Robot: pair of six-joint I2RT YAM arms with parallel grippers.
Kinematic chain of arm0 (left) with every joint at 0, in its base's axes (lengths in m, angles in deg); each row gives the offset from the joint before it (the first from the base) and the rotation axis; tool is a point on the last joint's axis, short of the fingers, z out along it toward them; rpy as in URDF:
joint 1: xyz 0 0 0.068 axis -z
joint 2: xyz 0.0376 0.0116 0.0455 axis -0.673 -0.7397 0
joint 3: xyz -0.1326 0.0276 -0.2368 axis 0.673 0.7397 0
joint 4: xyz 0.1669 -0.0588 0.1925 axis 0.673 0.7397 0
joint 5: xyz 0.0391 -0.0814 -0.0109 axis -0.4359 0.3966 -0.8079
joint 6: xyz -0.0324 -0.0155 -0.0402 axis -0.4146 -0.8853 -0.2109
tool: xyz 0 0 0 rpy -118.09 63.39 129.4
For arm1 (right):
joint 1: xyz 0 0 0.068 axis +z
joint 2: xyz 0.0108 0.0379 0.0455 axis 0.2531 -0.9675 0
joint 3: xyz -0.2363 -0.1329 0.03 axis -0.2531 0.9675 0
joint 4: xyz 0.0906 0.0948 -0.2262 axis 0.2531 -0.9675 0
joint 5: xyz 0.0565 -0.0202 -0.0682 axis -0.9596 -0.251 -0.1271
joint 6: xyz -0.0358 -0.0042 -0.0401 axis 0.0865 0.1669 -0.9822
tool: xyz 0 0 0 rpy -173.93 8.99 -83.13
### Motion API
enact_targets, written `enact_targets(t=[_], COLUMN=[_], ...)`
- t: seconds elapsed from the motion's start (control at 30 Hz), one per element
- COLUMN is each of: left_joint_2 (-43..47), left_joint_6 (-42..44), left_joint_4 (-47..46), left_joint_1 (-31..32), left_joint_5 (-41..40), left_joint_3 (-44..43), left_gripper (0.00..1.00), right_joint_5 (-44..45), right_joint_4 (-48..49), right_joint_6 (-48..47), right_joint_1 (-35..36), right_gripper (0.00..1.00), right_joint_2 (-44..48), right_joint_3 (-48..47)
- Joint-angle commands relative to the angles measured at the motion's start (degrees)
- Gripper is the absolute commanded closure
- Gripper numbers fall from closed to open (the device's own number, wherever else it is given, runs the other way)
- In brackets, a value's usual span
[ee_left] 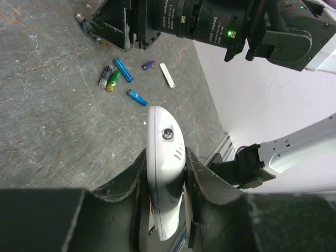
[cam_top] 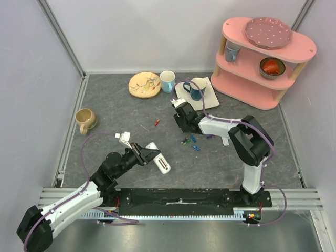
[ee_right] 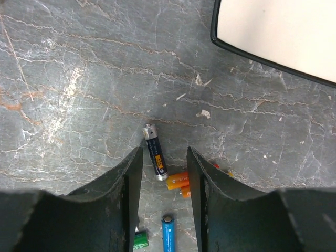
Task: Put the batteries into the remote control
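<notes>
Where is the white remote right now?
In the top view, the remote control is clamped in the left tool, just left of the scattered batteries.

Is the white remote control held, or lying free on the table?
Held: two fingers of the left claw press both sides of the slim white plastic remote control.

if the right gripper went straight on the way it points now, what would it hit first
Most likely the dark battery on the table, in line with the gap of the right gripper, though depth is unclear.
</notes>
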Motion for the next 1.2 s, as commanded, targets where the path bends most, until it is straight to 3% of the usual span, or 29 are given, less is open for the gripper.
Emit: enact_targets(t=[0.0, 0.8, 1.07, 1.17], left_joint_2=[-0.39, 0.75, 0.93, 2.24], left_joint_6=[2.87, 2.96, 3.14, 3.4], left_joint_4=[-1.98, -1.45, -1.54, -0.57], left_joint_1=[-0.19, -0.19, -0.19, -0.19], left_joint_5=[1.16, 1.07, 1.16, 0.81], left_joint_3=[3.16, 3.16, 2.99, 2.72], left_gripper=[0.98, 0.98, 0.98, 0.98], right_joint_5=[0.27, -3.6, -4.56, -9.02], right_joint_4=[0.14, -0.48, 1.28, 3.12], right_joint_6=[-1.13, 2.47, -1.74, -5.6], right_joint_1=[0.24, 0.16, 0.25, 0.51], right_gripper=[0.54, 0.85, 0.98, 1.0], right_joint_2=[-1.11, -1.29, 3.62, 7.4], right_joint_3=[-2.8, -0.08, 1.15, 2.55])
